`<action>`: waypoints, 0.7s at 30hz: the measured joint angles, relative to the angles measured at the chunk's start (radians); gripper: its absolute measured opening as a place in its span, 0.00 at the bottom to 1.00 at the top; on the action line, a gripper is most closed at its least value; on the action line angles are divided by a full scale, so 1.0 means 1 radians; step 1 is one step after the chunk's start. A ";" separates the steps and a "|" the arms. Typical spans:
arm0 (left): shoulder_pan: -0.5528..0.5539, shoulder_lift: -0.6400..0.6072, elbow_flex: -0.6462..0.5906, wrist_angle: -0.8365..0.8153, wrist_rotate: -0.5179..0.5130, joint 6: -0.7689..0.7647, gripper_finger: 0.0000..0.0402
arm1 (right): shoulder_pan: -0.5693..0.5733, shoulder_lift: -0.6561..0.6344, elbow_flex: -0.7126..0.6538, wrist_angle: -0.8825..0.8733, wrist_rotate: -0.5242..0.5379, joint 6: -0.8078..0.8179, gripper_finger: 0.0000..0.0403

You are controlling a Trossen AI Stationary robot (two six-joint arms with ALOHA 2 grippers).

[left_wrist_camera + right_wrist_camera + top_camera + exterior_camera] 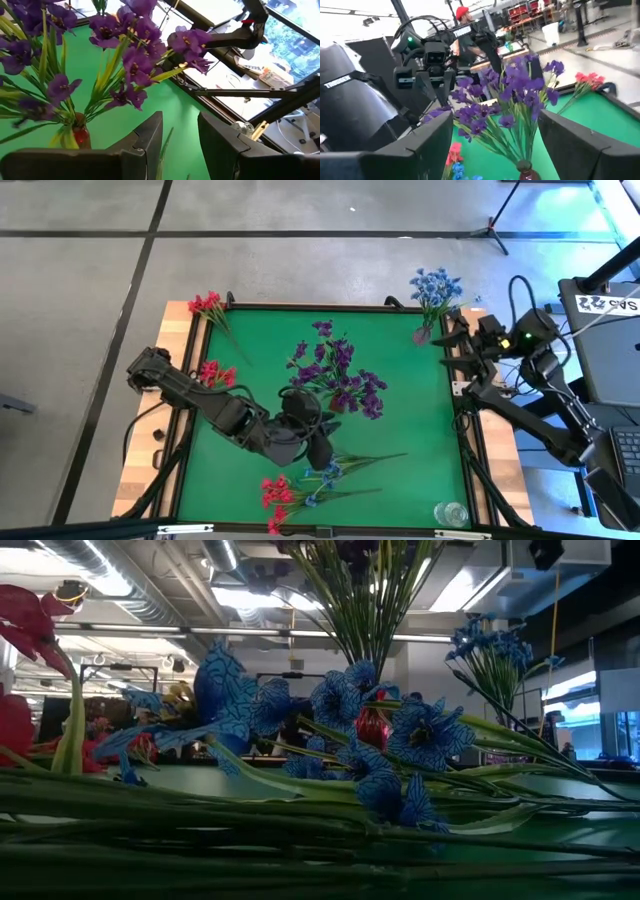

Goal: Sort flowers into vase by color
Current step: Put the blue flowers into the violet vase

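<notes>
Left claw (322, 452) is hanging over the middle of the green table (420, 440), fingers apart and holding nothing, tips aimed mostly sideways to the right, well above the loose stems. Right next to it on the far side is the purple bunch (338, 375), already standing in its small red vase (80, 135). Toward the near edge there's a messy pile: blue sprigs (325, 476) lying across red ones (277, 492), stems all crossed over each other.

Further out, a blue bunch (436, 287) stands at the far right corner, red flowers (207, 304) sit at the far left corner, and another red cluster (209, 372) is by the left edge. Right claw (462, 330) is moving at the right edge, fingers spread, empty.

My worry: those stems are tangled, so pinching one blue sprig could drag a red one along. Also the arm is so close to the purple vase that a swing could tip it.
</notes>
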 joint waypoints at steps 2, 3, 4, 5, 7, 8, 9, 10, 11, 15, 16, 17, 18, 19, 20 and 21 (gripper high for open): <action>0.009 0.000 0.000 -0.001 -0.001 0.000 0.30 | 0.050 0.021 -0.022 0.036 0.021 0.018 0.72; 0.014 -0.001 0.000 -0.001 -0.002 0.000 0.30 | 0.083 0.031 -0.036 0.072 0.039 0.038 0.72; 0.018 -0.005 0.000 -0.003 -0.001 0.000 0.30 | 0.121 0.037 -0.051 0.111 0.062 0.054 0.72; 0.021 -0.006 0.000 -0.005 0.002 0.000 0.30 | 0.162 0.042 -0.066 0.150 0.084 0.076 0.72; 0.028 -0.017 0.000 -0.008 0.005 0.000 0.30 | 0.256 0.046 -0.095 0.232 0.136 0.117 0.72; 0.028 -0.025 0.000 -0.009 0.007 0.000 0.30 | 0.307 0.046 -0.108 0.268 0.170 0.134 0.72; 0.027 -0.032 0.000 -0.008 0.007 0.000 0.30 | 0.361 0.044 -0.120 0.287 0.203 0.153 0.72; 0.025 -0.041 0.000 -0.008 0.007 0.000 0.30 | 0.415 0.043 -0.124 0.287 0.232 0.162 0.72; 0.020 -0.050 0.000 -0.011 0.006 0.000 0.30 | 0.470 0.044 -0.124 0.279 0.259 0.171 0.72; -0.006 -0.078 0.000 -0.017 -0.003 0.002 0.30 | 0.698 0.043 -0.125 0.252 0.417 0.174 0.72; -0.014 -0.083 0.000 -0.024 -0.010 0.002 0.30 | 0.755 0.043 -0.124 0.251 0.462 0.174 0.72; -0.019 -0.089 0.000 -0.035 -0.018 -0.003 0.30 | 0.813 0.046 -0.124 0.251 0.511 0.173 0.72; -0.022 -0.094 0.000 -0.054 -0.028 -0.014 0.30 | 0.868 0.054 -0.124 0.251 0.555 0.172 0.72; -0.026 -0.096 0.000 -0.069 -0.038 -0.024 0.30 | 0.923 0.067 -0.124 0.251 0.599 0.172 0.72; -0.032 -0.099 0.000 -0.081 -0.044 -0.035 0.30 | 0.977 0.081 -0.124 0.248 0.641 0.173 0.72; -0.036 -0.100 0.000 -0.100 -0.053 -0.046 0.30 | 1.031 0.100 -0.124 0.246 0.683 0.174 0.72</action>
